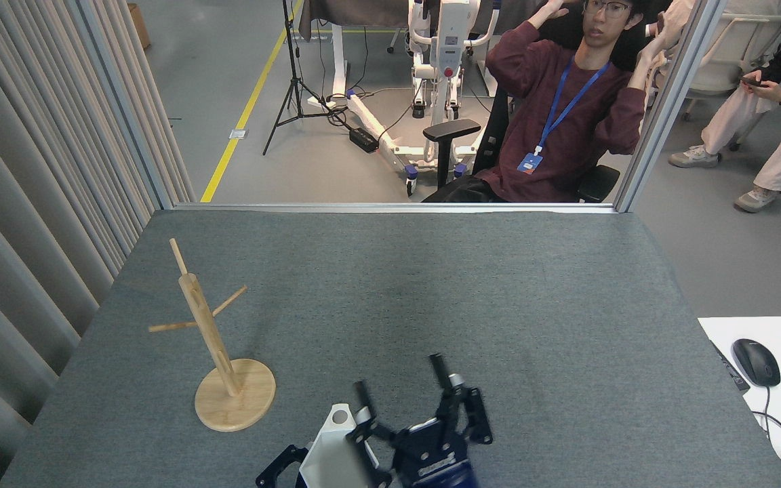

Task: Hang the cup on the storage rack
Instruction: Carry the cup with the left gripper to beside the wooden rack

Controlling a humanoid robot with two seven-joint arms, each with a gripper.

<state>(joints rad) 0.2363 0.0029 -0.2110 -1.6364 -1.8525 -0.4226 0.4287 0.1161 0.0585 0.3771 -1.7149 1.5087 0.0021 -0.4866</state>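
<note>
at the near edge of the table [431, 285] my right gripper [401, 390] rises with its two fingers spread wide, pinching nothing. just left of it my left gripper [281, 468] is mostly cut off by the frame; it grips the cup [333, 447], its handle tab pointing away from me. the storage rack [217, 352] stands near, to the left, pegs bare.
</note>
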